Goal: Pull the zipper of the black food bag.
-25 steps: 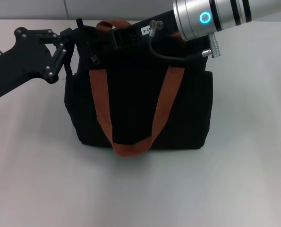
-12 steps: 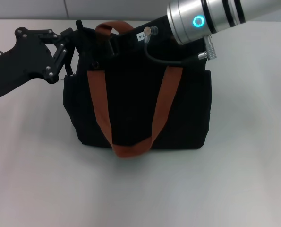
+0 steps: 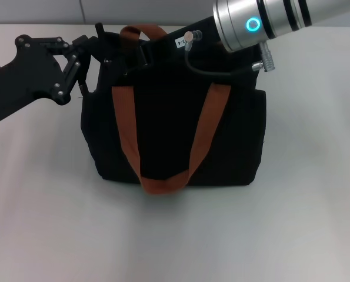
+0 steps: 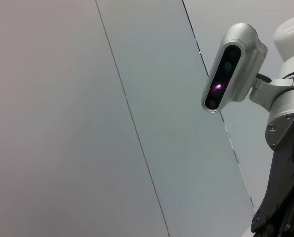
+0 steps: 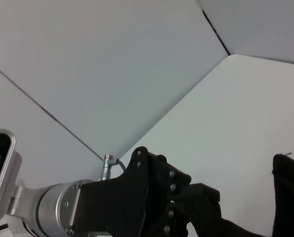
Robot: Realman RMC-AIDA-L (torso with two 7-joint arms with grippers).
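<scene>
The black food bag [image 3: 169, 129] stands upright in the middle of the white table, its two orange-brown straps [image 3: 125, 117] hanging down the front. My left gripper [image 3: 91, 48] is at the bag's upper left corner and is shut on the fabric there; it also shows in the right wrist view [image 5: 201, 205]. My right gripper [image 3: 148, 47] reaches in from the upper right over the bag's top edge, black against the black bag. The zipper's pull tab does not show clearly. A corner of the bag [image 5: 289, 197] shows in the right wrist view.
The white table [image 3: 304, 194] extends all round the bag. My right arm's silver wrist [image 3: 254, 23] and its cable [image 3: 210, 70] hang over the bag's upper right. The left wrist view shows only wall panels and my right arm with its wrist camera [image 4: 231, 69].
My right arm shifted left along the bag's top, then back right. A small pull tab that hung near the bag's upper left a second ago no longer shows there. The left arm stayed put.
</scene>
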